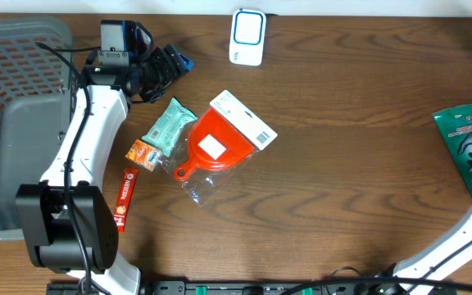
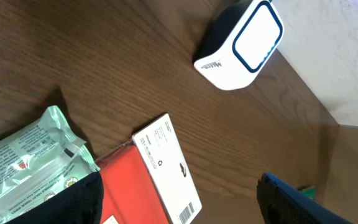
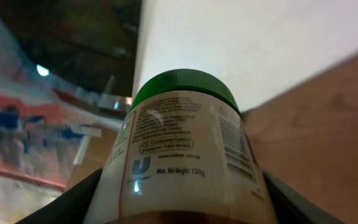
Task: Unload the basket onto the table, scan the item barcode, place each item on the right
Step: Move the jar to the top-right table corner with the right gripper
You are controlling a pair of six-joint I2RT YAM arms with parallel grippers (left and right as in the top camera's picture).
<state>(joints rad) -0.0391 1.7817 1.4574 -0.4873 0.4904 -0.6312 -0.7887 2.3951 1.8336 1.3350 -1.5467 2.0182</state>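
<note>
Count, nearest first: one left arm [image 1: 80, 156] and one right arm [image 1: 457, 246]; then one red tube [image 1: 125, 199], one orange packet [image 1: 143, 153], one red scoop [image 1: 214, 147] in a clear pack with one white barcode card [image 1: 247, 121], one mint packet [image 1: 169, 125], one green pouch [image 1: 468, 146], one grey basket [image 1: 6, 131], one jar [image 3: 179, 143], one scanner [image 1: 248, 37].
Right side: the right end effector [image 3: 179, 202] is clamped on the jar, pinched from both sides. The green lid [image 3: 182, 87] points away from the wrist camera, and a barcode shows on the label.
Jar's place: well to the right of the scanner; overhead, the lid and part of the label peek in at the corner.
Left side: the left end effector [image 1: 167, 65] has its jaws wide and holds nothing. It hangs near the scanner, left of it.
Loose goods: nearer than the scanner, the scoop closest to it.
Surface: the worktop [image 1: 342, 188] is dark brown wood grain.
Room: a white wall [image 3: 260, 37] beyond the scanner; the colours left of the jar are too blurred to name.
</note>
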